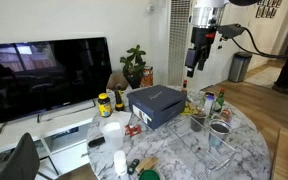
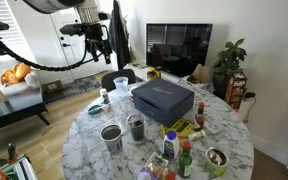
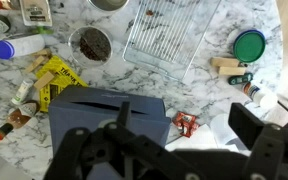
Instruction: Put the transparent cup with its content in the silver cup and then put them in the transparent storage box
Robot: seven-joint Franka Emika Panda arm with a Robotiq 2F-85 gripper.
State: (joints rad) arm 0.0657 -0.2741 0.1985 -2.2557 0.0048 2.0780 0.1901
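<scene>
1. Hanging high above the table, black two-finger Robotiq gripper [image 1: 192, 68]: fingers point down and, in the wrist view, stand spread with nothing between them. It is released and empty, well apart from every item, as suits an approach not yet begun.
2. Small see-through plastic cup with dark contents, the transparent cup [image 2: 136, 127]: upright on the white-veined marble table [image 2: 234, 135]. Its mouth faces up, so the contents stay in. It stands just beside the silver cup, not inside it.
3. Small shiny grey metal cylinder with a bright rim, the silver cup [image 2: 111, 135]: upright, mouth open upward, placed to receive the narrower cup from above. Its interior is too dark to tell whether it is empty.
4. Low clear rectangular plastic container, the transparent storage box [image 3: 169, 30]: flat on the marble near both cups, with dark specks showing in or through it. Whether a lid is on cannot be told. Neither cup is in it.
5. Large blue-grey rectangular box [image 2: 162, 100]: mid-table, directly beneath the wrist camera, with the cups beyond it. Judged an obstacle to pass over, not part of the job.
6. Status, as a judgement: no step is done. Nesting comes first and calls for a level, upright carry so the dark contents do not spill.
</scene>
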